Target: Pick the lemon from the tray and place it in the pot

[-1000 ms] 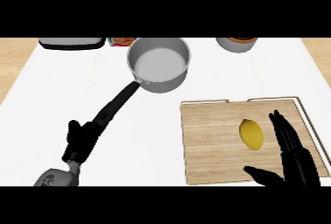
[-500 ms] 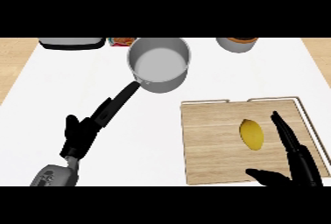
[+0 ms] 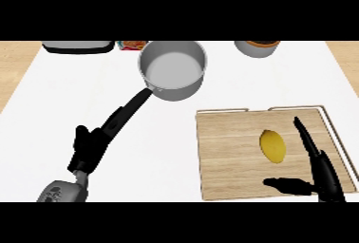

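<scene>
Head view, the only one: lemon (image 3: 273,145) lies on the wooden tray (image 3: 228,166), right of centre, its long axis running roughly 12 to 6 o'clock. Right hand (image 3: 319,172) is the nearer by far — just beside the lemon, which sits at about 10 o'clock from the palm. Long fingers straight and close together, pointing toward 12, thumb toward 9 below the fruit; it holds nothing and looks clear of the lemon. Left hand (image 3: 88,151) at lower left grips the pot's handle, fingers closed, well apart from the tray. Pot (image 3: 172,70) stands off the tray — at about 11 o'clock from the lemon.
</scene>
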Robot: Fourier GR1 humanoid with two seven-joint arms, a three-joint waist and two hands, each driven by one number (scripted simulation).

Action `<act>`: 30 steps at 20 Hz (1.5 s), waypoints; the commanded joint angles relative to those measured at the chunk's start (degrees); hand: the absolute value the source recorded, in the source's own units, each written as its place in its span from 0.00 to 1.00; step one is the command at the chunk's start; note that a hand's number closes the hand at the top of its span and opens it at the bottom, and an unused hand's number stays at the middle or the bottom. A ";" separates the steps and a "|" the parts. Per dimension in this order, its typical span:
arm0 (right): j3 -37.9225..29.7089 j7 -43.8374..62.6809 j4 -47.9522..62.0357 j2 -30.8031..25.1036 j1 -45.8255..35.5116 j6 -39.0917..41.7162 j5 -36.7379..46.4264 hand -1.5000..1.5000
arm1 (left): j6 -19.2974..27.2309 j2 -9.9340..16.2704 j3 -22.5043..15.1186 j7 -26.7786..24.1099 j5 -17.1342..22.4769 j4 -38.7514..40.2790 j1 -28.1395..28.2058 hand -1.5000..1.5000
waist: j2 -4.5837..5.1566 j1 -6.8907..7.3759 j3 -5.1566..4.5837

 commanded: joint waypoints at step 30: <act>-4.39 -10.37 26.98 8.81 -16.03 8.99 -6.52 1.00 | -2.90 -1.75 2.87 -1.40 -2.73 1.57 -0.01 0.50 | 0.17 0.13 0.17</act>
